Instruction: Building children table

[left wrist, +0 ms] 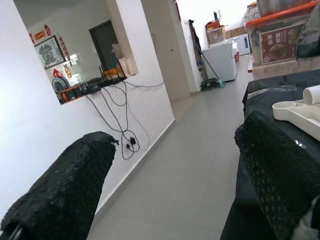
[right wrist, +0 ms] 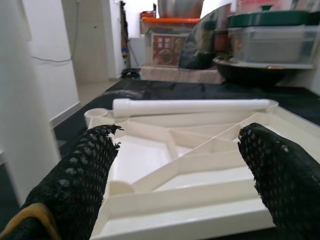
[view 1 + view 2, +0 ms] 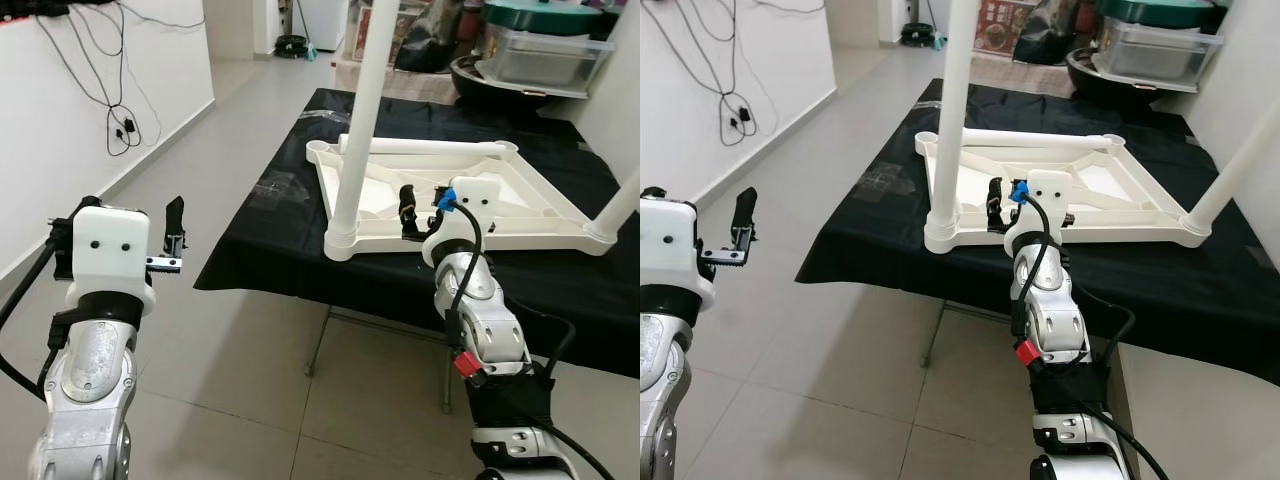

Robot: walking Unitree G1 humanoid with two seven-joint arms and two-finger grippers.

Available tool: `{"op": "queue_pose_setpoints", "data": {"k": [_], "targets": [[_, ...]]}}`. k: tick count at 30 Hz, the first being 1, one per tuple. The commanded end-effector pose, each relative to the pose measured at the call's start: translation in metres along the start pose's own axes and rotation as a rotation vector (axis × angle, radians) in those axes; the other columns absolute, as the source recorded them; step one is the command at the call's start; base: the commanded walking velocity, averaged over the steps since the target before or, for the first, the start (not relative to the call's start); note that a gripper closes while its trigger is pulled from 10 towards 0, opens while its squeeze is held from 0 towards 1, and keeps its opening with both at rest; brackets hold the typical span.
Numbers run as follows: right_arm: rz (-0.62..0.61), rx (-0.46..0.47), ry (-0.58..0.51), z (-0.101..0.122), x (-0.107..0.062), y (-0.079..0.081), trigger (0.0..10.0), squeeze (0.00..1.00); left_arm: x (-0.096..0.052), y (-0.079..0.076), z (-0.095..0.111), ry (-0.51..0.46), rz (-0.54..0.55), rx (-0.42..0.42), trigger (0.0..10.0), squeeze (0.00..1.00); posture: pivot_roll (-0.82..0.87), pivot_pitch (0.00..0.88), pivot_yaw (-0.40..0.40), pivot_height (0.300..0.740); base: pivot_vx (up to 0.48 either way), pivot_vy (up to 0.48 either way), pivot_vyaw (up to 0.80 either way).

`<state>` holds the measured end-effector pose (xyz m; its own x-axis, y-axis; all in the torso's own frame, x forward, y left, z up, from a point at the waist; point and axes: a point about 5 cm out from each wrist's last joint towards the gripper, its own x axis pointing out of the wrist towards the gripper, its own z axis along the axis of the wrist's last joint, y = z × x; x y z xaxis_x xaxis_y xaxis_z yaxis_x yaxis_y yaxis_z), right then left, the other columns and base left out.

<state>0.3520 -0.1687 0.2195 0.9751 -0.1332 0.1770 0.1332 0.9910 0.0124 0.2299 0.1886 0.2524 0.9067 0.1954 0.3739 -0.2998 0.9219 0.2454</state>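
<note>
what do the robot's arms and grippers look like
Both arms are silver metal segments with black cables alongside. Each wrist carries a white boxy housing. The left gripper and right gripper each have two long black fingers with a mesh-like textured surface. The right arm has blue and red connectors.

Silver arms, white wrist housings, seemingly mesh-textured black fingers
</note>
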Motion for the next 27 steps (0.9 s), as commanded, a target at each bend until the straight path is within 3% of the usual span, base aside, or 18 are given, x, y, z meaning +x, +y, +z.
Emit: {"op": "queue_pose_setpoints", "data": {"k": [1, 6, 10, 27], "targets": [[-0.03, -0.003, -0.032, 0.005, 0.002, -0.003, 10.0, 0.0, 0.001, -0.001, -0.002, 0.004, -0.012, 0.006, 10.0, 0.0, 0.11, 0.073, -0.08, 0.74, 0.337, 0.0, 0.0], [-0.147, -0.044, -0.02, 0.003, 0.003, -0.018, 10.0, 0.0, 0.001, -0.005, 0.0, 0.005, -0.033, -0.005, 10.0, 0.0, 0.11, 0.069, -0.079, 0.74, 0.251, 0.0, -0.16], [-0.168, -0.042, -0.033, 0.004, 0.003, -0.022, 10.0, 0.0, 0.003, -0.003, 0.002, 0.002, -0.008, -0.028, 10.0, 0.0, 0.11, 0.075, -0.078, 0.74, 0.0, 0.0, -0.4], [-0.14, -0.043, -0.021, 0.001, 0.001, -0.012, 10.0, 0.0, 0.009, 0.001, 0.01, -0.035, 0.005, -0.028, 10.0, 0.0, 0.11, 0.088, -0.083, 0.74, 0.0, 0.0, 0.0]]}}
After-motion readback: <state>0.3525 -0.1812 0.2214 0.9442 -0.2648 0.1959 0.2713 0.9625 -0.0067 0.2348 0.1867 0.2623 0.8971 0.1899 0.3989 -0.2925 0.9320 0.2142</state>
